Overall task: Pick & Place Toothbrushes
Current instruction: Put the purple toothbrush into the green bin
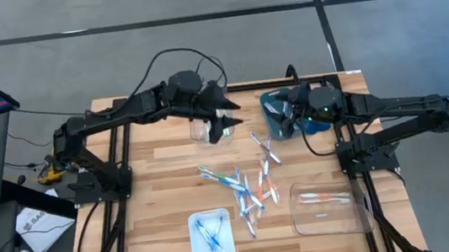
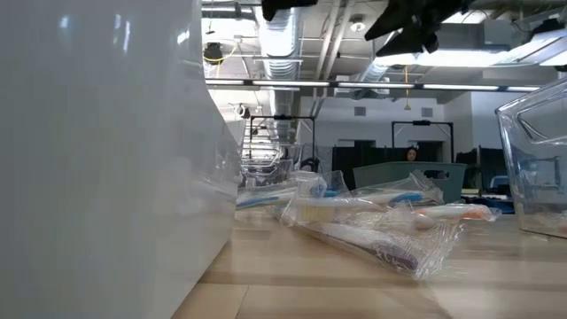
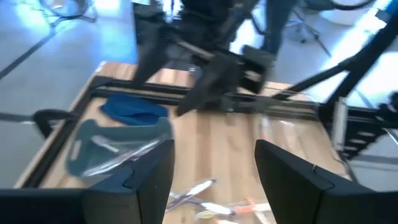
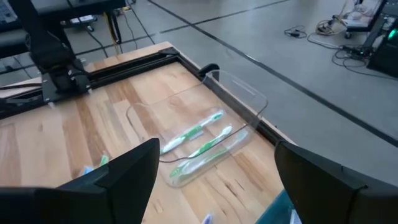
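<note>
Wooden table point(image 1: 169, 234) carries a loose pile of toothbrushes point(image 1: 249, 193) at its middle, with more sorted into a clear tray point(image 1: 329, 207) and a white tray point(image 1: 212, 239). Both end effectors, left point(image 1: 228, 124) and right point(image 1: 291, 117), are held wide open and empty; another pick seems due. Green toothbrushes in a clear bin point(image 4: 196, 134) are shown only by the right wrist view.

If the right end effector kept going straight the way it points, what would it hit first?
Probably the clear plastic tray holding green-handled toothbrushes, centred ahead of the open right end effector; depth is hard to judge.
</note>
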